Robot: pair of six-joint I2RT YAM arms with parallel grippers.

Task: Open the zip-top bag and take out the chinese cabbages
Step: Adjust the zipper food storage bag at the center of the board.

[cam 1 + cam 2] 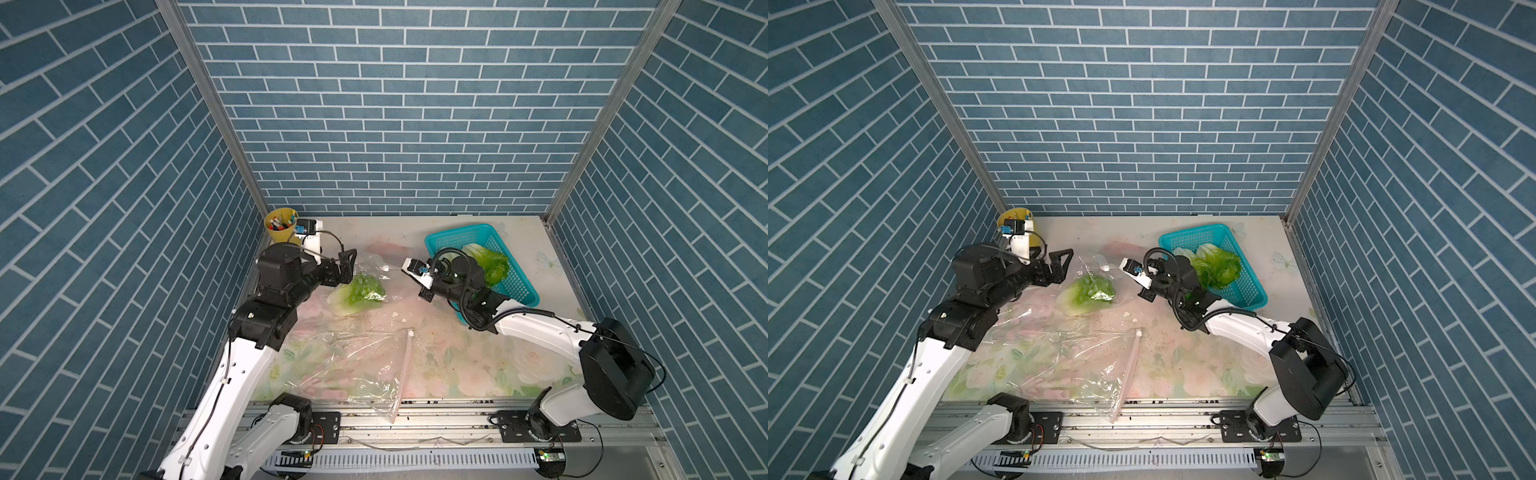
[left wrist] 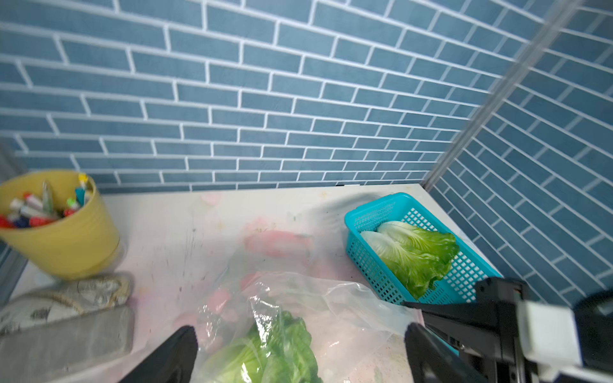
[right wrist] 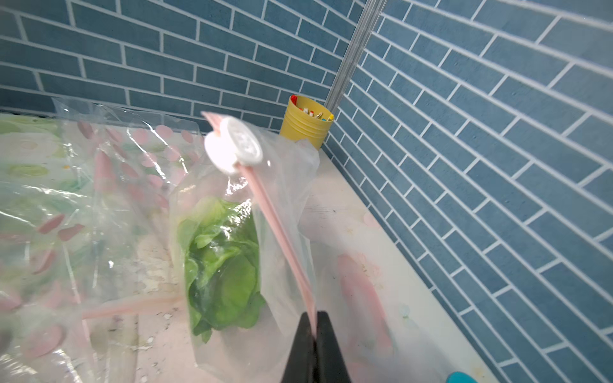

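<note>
At the far left corner of the bench (image 1: 478,353), a yellow cup (image 1: 277,235) holds pens (image 2: 33,212). The left tool (image 1: 348,268) stands wide open and empty, just beside the zip-top bag (image 1: 372,266). One cabbage (image 1: 359,293) lies inside that bag, close by the tool's tips. Nearer the front, a second clear bag (image 1: 349,361) lies flat. The right tool (image 3: 313,320) is pinched tight on the zip-top bag's pink zip strip (image 3: 275,238), apart from the white slider (image 3: 234,144). Right of it, a teal basket (image 1: 457,232) holds two cabbages (image 2: 411,255).
</note>
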